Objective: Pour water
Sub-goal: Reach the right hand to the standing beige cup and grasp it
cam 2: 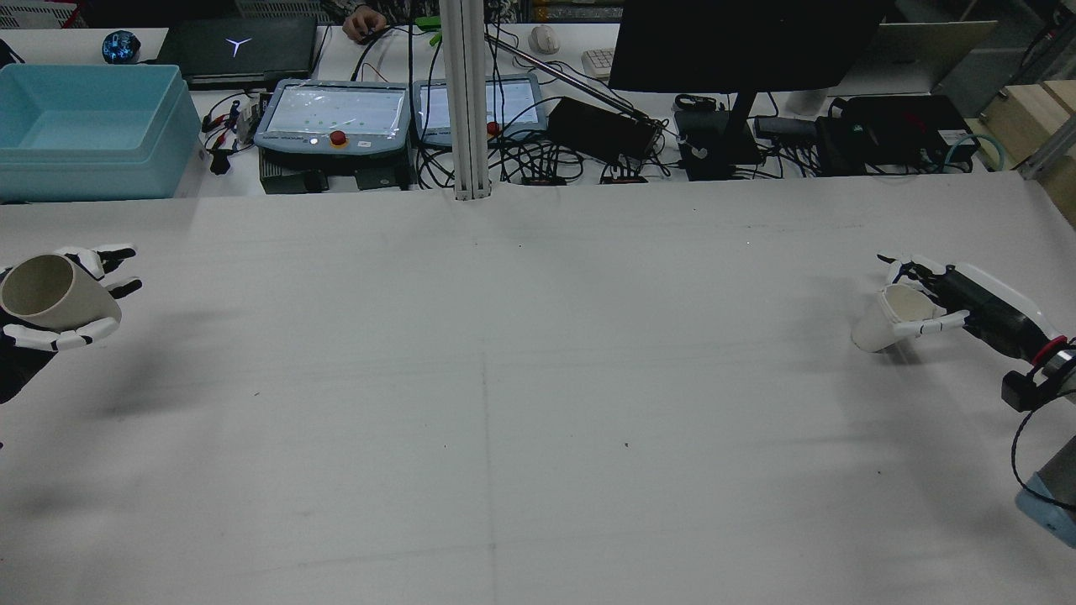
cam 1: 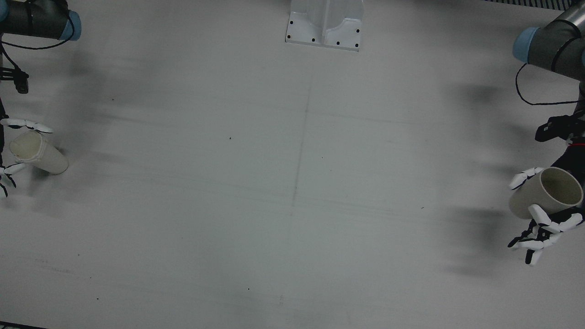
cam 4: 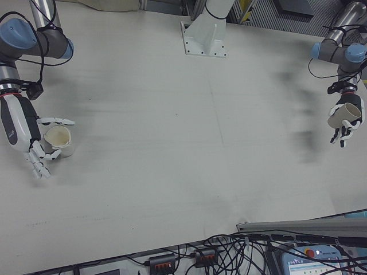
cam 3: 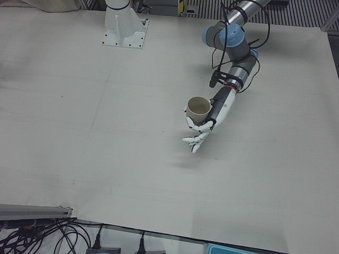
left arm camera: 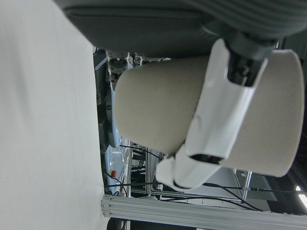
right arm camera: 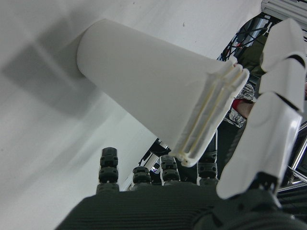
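The white table (cam 1: 292,183) between the arms holds nothing else. At its far left edge, the left hand (cam 2: 59,323) holds a beige cup (cam 2: 46,292) lifted, fingers wrapped around it. At the far right, a white cup (cam 2: 891,318) stands on the table between the right hand's (cam 2: 958,302) spread fingers; contact unclear.

grey arms (cam 3: 239,59), blue joint caps, black cables, white-black hands (cam 3: 204,127)

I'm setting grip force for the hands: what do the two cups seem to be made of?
Left hand's cup: matte beige, thick-walled, probably plastic or ceramic. Right hand's cup: matte white, its rim pinched flat in the right hand view, so apparently thin paper or soft plastic. Neither material is certain.
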